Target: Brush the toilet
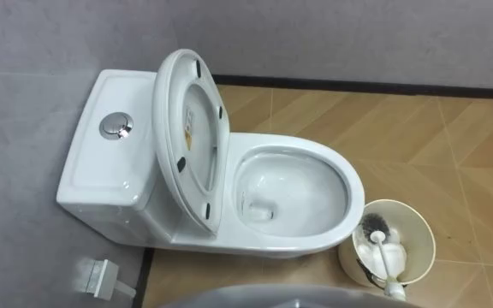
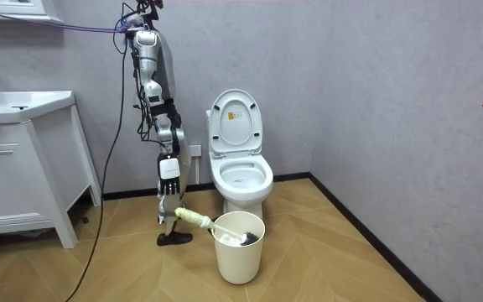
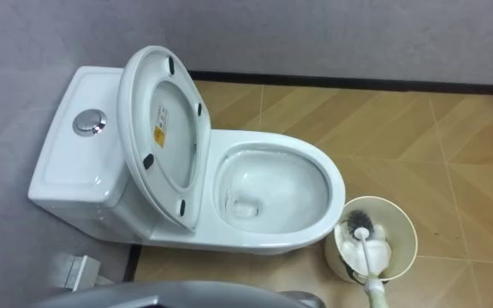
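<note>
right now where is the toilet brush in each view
left eye view: toilet brush at lower right, head down in the cream bucket, handle toward the bottom edge.
right eye view: the brush is at lower right too, in the same bucket.
room view: the brush is low centre, handle sticking out of the bucket toward the room view's left.
shared landmark: the toilet bowl beside the bucket.

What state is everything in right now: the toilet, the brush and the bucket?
toilet seat: raised, standing upright in front of the tank.
toilet bowl: uncovered, no brush in it.
flush button: nothing touching it.
toilet brush: head down in the bucket, handle leaning out over the rim.
bucket: upright on the floor beside the bowl.
</note>
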